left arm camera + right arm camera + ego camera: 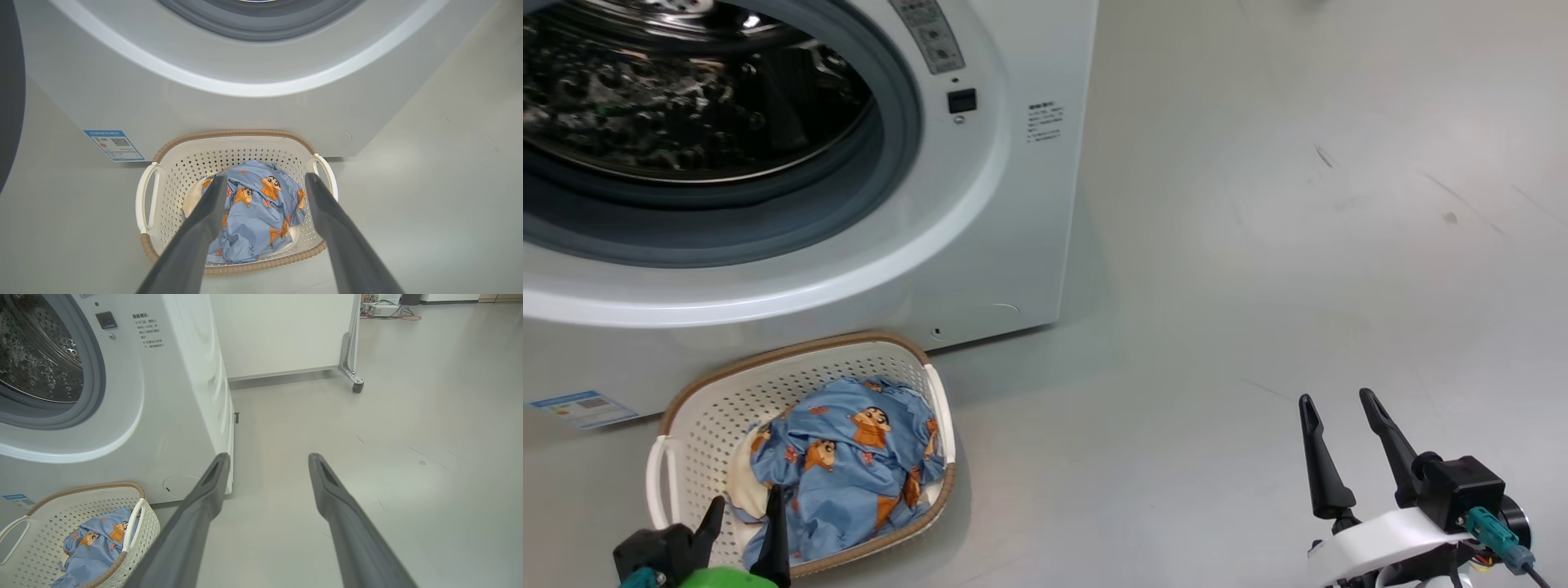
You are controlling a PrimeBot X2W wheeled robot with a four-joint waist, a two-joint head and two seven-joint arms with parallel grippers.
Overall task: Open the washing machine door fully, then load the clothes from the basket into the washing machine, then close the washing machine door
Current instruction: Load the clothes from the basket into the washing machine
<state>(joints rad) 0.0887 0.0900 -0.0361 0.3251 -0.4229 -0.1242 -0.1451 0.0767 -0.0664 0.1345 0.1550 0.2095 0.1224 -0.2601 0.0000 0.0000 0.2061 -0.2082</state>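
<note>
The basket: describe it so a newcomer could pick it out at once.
Find the big white washing machine with its drum open. On the floor right before it sits the basket, cream-white, perforated, brown-rimmed, holding the blue cartoon-print clothes.

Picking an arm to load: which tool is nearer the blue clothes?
Left. The left tool is at the near edge of the cream-white perforated plastic basket, pointing at the light blue cartoon-print clothes inside; the right tool is over the grey floor, well to its right.
</note>
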